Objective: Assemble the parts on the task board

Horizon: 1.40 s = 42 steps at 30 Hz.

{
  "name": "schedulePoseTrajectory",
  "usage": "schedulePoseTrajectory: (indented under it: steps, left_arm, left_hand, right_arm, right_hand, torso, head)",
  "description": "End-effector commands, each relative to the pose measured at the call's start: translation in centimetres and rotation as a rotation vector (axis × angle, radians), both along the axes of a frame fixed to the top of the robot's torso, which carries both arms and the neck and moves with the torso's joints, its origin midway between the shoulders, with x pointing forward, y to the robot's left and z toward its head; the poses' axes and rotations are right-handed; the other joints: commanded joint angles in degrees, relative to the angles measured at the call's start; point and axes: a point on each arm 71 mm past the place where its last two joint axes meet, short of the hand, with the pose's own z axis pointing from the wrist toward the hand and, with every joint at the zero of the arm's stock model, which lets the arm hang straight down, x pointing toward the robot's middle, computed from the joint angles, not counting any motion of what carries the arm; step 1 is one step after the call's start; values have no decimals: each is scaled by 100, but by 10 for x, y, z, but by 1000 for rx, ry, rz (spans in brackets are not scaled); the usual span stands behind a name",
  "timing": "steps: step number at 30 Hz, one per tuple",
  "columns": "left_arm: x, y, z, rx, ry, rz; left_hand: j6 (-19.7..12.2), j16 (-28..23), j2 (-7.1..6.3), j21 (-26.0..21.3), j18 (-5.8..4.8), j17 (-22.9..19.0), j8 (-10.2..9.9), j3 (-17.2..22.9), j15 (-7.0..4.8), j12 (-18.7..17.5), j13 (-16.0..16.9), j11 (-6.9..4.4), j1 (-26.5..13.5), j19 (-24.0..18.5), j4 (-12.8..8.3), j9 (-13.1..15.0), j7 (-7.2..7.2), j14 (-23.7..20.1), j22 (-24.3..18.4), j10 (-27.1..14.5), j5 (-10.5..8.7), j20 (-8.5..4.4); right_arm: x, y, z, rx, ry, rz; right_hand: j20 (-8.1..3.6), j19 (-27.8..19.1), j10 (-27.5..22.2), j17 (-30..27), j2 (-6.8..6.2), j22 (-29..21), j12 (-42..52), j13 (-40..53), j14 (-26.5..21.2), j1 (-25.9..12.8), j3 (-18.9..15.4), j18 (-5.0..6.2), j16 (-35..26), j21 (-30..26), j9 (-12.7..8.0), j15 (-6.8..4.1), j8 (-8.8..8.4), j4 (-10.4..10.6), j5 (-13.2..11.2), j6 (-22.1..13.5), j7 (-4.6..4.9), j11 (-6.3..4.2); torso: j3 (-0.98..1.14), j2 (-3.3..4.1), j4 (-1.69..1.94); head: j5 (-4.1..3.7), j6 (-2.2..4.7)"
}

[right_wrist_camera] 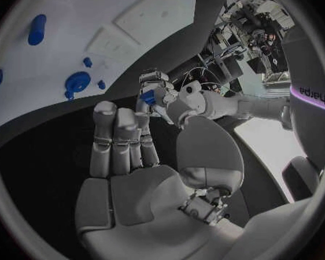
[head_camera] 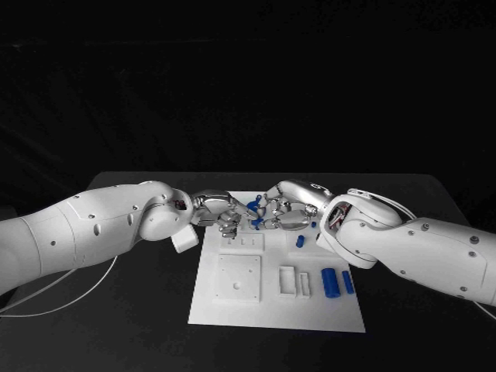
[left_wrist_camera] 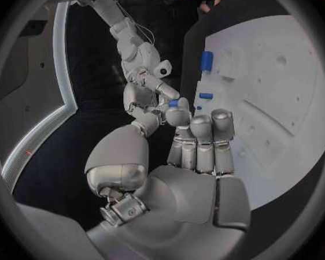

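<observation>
Both hands meet above the far end of the white task board (head_camera: 273, 314). My left hand (head_camera: 218, 211) and my right hand (head_camera: 286, 206) face each other fingertip to fingertip, and a small blue part (head_camera: 255, 209) is pinched between them. The left wrist view has that blue part (left_wrist_camera: 173, 103) sitting on my left hand's fingertips (left_wrist_camera: 179, 114), with the right hand (left_wrist_camera: 144, 82) reaching onto it. From the right wrist, the blue part (right_wrist_camera: 148, 97) lies between my right hand's thumb tip and the left hand (right_wrist_camera: 159, 84). How much of the part is hidden I cannot tell.
Loose blue parts lie on the board's right side: a short one (head_camera: 301, 241) and two cylinders (head_camera: 329, 281) side by side. A raised white square plate (head_camera: 239, 277) and white blocks (head_camera: 287, 280) take up the board's middle. A thin cable (head_camera: 47, 304) trails under the left arm.
</observation>
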Motion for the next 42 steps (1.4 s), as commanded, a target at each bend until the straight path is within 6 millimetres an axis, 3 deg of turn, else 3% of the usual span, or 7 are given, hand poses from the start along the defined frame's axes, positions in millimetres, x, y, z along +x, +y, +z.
schedulePoseTrajectory:
  steps: [1,11,21,24,32,40,42]
  left_arm:
    - [4,-4,8,-47,-31,29]
    - [2,-5,7,-9,-49,-1]
    - [6,-2,5,171,-195,73]
    - [6,0,4,217,-221,94]
    - [8,2,3,342,-274,151]
    - [9,3,5,528,-322,175]
    - [10,3,7,597,-320,171]
  left_hand:
    - [70,22,86,-19,-92,-10,-33,38,-80,15,-6,-68,167,-29,-14,-2,-36,-63,6,-168,16,-727]
    - [133,28,65,-15,-93,-22,-24,61,-87,13,-26,-77,250,-24,-70,15,-47,-59,13,-157,138,-732]
    - [199,29,24,-10,-91,-44,-15,64,-104,9,-51,-99,331,8,-107,35,-69,-33,11,-129,271,-742]
    - [249,17,-17,-14,-90,-67,-7,59,-118,-12,-79,-115,351,37,-112,47,-86,-5,2,-100,460,-748]
    - [343,15,-66,-17,-79,-103,4,45,-159,-50,-132,-158,384,115,-151,69,-128,82,-22,-8,766,-766]
    - [541,0,-190,-12,-58,-162,34,18,-228,-110,-204,-237,369,272,-242,109,-206,275,-63,199,1418,-800]
    - [645,3,-244,2,-46,-173,58,1,-260,-120,-220,-275,327,350,-291,123,-246,375,-78,308,1747,-814]
  right_arm:
    - [-8,10,-6,-20,15,52]
    - [-3,3,-4,10,-3,7]
    - [6,-17,-2,119,24,-59]
    - [8,-27,0,182,35,-89]
    - [26,-65,8,321,66,-226]
    - [41,-91,17,337,49,-299]
    - [45,-96,21,339,38,-313]
  right_hand:
    - [-18,41,32,6,-13,106,-36,9,17,-58,-46,180,33,36,-14,-37,-26,-1,30,177,111,0]
    - [-28,4,-1,-14,-48,89,-98,28,-14,-106,-65,180,-3,14,-13,-23,-82,-6,44,117,131,19]
    - [147,-624,-577,-293,-398,-76,-509,-44,-533,-400,-588,157,-531,-495,-131,335,-625,-35,516,-846,511,388]
    - [219,-739,-687,-353,-432,-110,-550,-66,-629,-523,-853,156,-613,-606,-149,398,-711,-34,708,-1013,583,457]
    - [281,-773,-728,-418,-370,-147,-568,-106,-664,-675,-1096,180,-661,-696,-140,420,-733,-25,917,-1068,605,479]
    - [289,-762,-730,-443,-309,-157,-565,-124,-664,-636,-1130,180,-666,-721,-132,418,-731,-27,973,-1066,603,477]
    - [293,-766,-736,-452,-297,-160,-569,-132,-670,-627,-1137,180,-672,-732,-130,419,-731,-24,993,-1067,604,478]
  torso:
    - [0,1,1]
    - [2,1,-4]
    - [7,-7,-15]
    - [11,-7,-12]
    - [18,-6,-9]
    - [31,-12,0]
    - [28,-8,0]
  head:
    - [5,-10]
    - [8,-10]
    - [5,-16]
    - [-6,-5]
    - [-3,1]
    - [15,-13]
    - [23,-21]
